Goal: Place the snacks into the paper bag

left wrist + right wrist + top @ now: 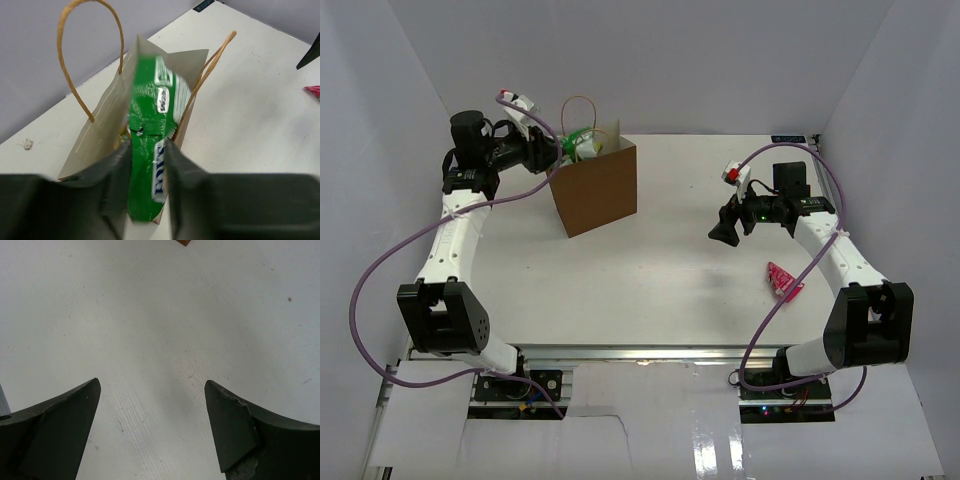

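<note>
- Left gripper (148,162) is clamped on the green-and-white packet (152,95), which sticks out ahead of it, far end down in the open mouth of the paper bag (105,120).
- Right gripper (152,410) hovers above the table (150,315) with its jaws spread wide, well apart from the bag.
- One red-pink packet (785,279) lies on the table to the right of that gripper, beside its forearm.
</note>
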